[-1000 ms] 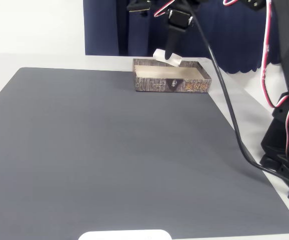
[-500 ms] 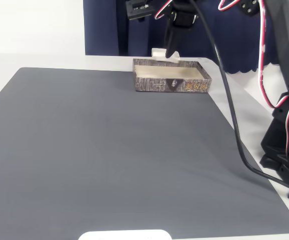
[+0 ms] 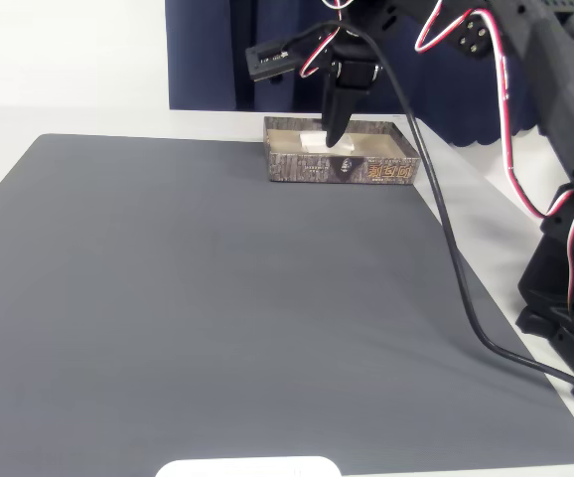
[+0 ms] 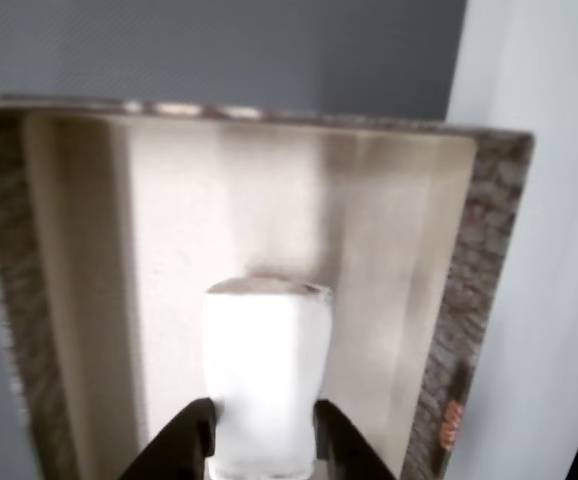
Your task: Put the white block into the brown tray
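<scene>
The brown tray [image 3: 366,171] stands at the far edge of the grey mat, its dark label facing the fixed view. My gripper [image 3: 331,141] reaches down into the tray, shut on the white block [image 3: 314,141]. In the wrist view the white block [image 4: 266,370] is pinched between my two black fingers [image 4: 184,445] just above the tray's cream floor [image 4: 389,290], near the middle of the tray. Whether the block touches the floor I cannot tell.
A large grey mat [image 3: 227,318] covers the white table. A dark blue curtain [image 3: 217,60] hangs behind the tray. The arm's black base [image 3: 565,298] and a black cable [image 3: 456,268] lie along the mat's right side.
My gripper has come down from above the tray's back rim, carrying the white block into the tray.
</scene>
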Tool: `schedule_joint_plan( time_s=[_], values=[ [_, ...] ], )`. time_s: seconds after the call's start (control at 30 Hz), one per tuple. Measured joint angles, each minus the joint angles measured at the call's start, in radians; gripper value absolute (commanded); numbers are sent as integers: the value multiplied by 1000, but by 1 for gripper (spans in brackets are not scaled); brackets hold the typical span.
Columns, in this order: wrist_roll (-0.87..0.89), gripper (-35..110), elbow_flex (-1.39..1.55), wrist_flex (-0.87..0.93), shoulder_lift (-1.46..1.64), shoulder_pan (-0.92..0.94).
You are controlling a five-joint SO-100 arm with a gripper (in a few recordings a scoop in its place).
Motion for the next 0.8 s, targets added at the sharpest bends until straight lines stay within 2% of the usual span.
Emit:
schedule_joint_plan(
  time_s=[0.3,0.47,0.57,0.63,0.8],
  values=[
    [0,17,-29,-5,-51,8],
    [0,27,-38,-18,-64,9],
    [-8,44,-40,-31,-64,8],
    [-31,50,-41,-41,-64,8],
    [-40,54,-49,-83,-64,-6]
  ],
)
